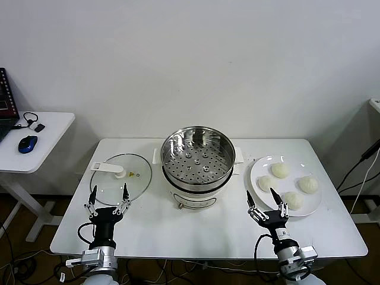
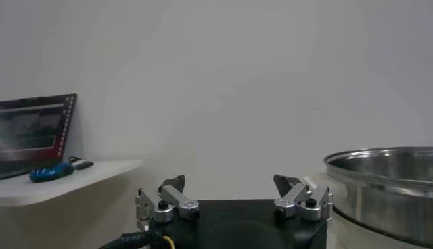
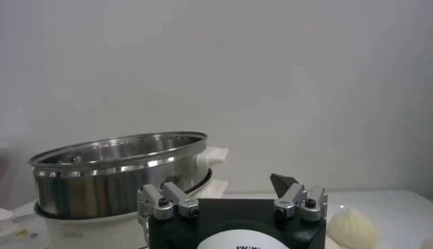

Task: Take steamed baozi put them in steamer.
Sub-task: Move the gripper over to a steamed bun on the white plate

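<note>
The shiny steel steamer [image 1: 198, 157] with its perforated tray stands empty at the table's middle. Several cream-white baozi lie on a white plate [image 1: 294, 161] to its right, among them one at the back [image 1: 279, 170] and one at the front [image 1: 292, 200]. My left gripper [image 1: 108, 196] is open and empty near the front edge, in front of the glass lid. My right gripper [image 1: 264, 203] is open and empty just front-left of the plate. The left wrist view shows my left gripper [image 2: 231, 183] and the steamer [image 2: 385, 189]. The right wrist view shows my right gripper [image 3: 226, 183], the steamer [image 3: 115, 172] and some baozi [image 3: 352, 227].
A round glass lid [image 1: 122, 175] with a white handle lies flat left of the steamer. A white side table [image 1: 35, 148] at far left holds a blue mouse [image 1: 28, 143] and a laptop edge. Cables hang at the far right.
</note>
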Tool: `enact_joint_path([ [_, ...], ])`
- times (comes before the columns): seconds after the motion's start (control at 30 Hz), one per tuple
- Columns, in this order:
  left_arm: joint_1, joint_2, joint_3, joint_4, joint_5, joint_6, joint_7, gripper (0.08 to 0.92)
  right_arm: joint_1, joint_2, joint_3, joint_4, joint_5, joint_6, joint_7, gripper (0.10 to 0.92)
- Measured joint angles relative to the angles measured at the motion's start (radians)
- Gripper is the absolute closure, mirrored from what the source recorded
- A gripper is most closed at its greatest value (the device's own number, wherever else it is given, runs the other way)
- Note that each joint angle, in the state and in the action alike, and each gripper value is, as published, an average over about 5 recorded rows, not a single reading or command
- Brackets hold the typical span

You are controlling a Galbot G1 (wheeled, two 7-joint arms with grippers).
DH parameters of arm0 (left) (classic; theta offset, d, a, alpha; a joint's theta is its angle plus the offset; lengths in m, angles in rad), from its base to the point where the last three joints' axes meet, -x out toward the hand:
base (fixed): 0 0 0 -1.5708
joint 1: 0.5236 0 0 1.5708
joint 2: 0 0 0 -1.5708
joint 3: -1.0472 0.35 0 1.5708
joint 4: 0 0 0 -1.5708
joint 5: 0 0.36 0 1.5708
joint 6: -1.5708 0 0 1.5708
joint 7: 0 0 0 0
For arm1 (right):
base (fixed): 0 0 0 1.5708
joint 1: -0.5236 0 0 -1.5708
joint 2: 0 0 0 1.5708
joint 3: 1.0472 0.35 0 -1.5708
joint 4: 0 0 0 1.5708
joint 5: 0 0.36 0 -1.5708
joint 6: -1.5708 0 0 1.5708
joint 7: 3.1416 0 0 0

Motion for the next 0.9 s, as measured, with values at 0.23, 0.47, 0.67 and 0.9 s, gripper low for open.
enact_joint_path([
  [0.23,-0.005,0.0,0.004,0.001,-0.001,0.0,0.0,0.177,0.076,-0.056,0.018,-0.016,-0.009,-0.077,0.025,0.203],
  [0.47,-0.01,0.0,0.006,0.009,-0.006,-0.003,0.0,0.177,0.208,-0.154,-0.005,-0.071,-0.003,-0.177,0.034,0.203],
  [0.67,-0.011,0.0,0.004,0.016,-0.011,-0.006,0.0,0.177,0.334,-0.256,-0.065,-0.136,-0.012,-0.269,0.021,0.203],
  [0.9,-0.009,0.0,0.004,0.017,-0.014,-0.01,-0.001,0.177,0.513,-0.406,-0.186,-0.219,-0.015,-0.375,-0.042,0.203],
])
